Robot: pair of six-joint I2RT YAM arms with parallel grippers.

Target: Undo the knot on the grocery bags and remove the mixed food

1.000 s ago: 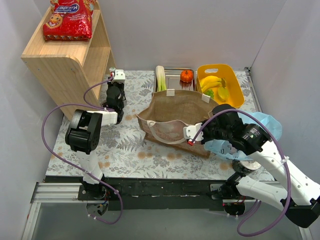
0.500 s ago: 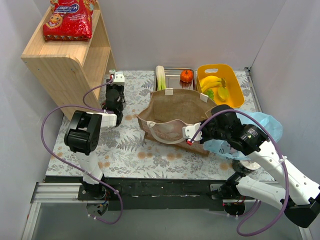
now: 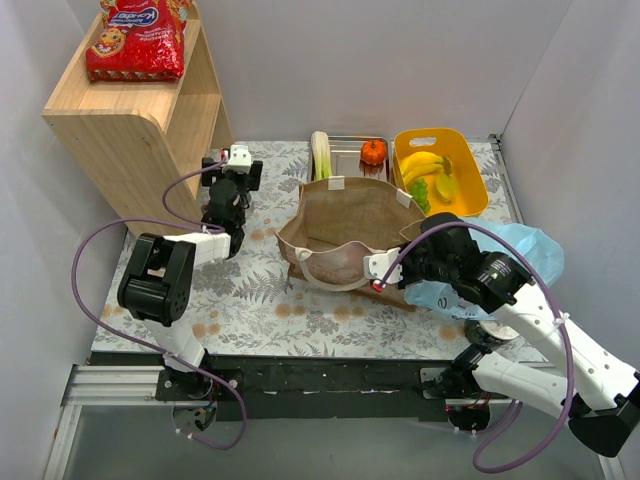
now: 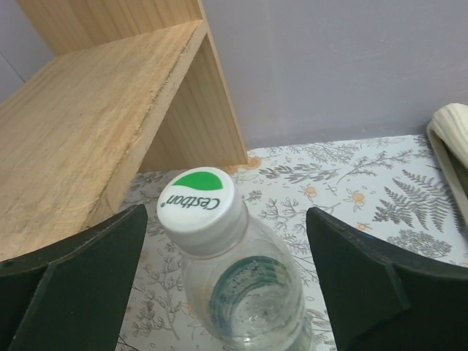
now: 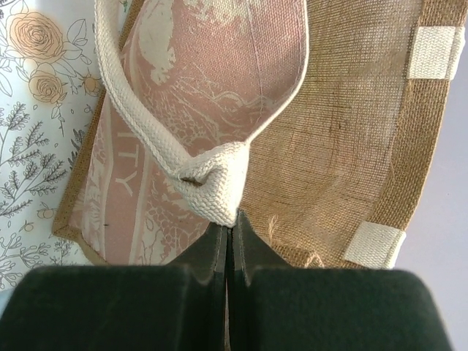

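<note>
A clear bottle (image 4: 238, 289) with a white and green cap stands on the floral table by the shelf. My left gripper (image 4: 227, 245) is open, a finger on each side of it and a gap at both. My right gripper (image 5: 232, 223) is shut on the whitish handle (image 5: 212, 179) of the brown bag (image 3: 345, 225), whose mouth gapes. The light-blue bag (image 3: 525, 250) lies crumpled under the right arm; its knot is hidden. The red crisp packet (image 3: 135, 40) sits on top of the shelf. A leek (image 3: 320, 155), a pumpkin (image 3: 373, 152) and bananas (image 3: 424, 161) lie at the back.
A wooden shelf unit (image 3: 130, 115) stands at the back left, close to the left gripper (image 3: 236, 162). A steel tray (image 3: 350, 150) and a yellow tub (image 3: 470, 170) sit behind the brown bag. Grey walls close in the table on three sides.
My left gripper has opened wide and let go of the bottle, and has drawn back a little. The right gripper has kept its hold on the handle, shifting slightly.
</note>
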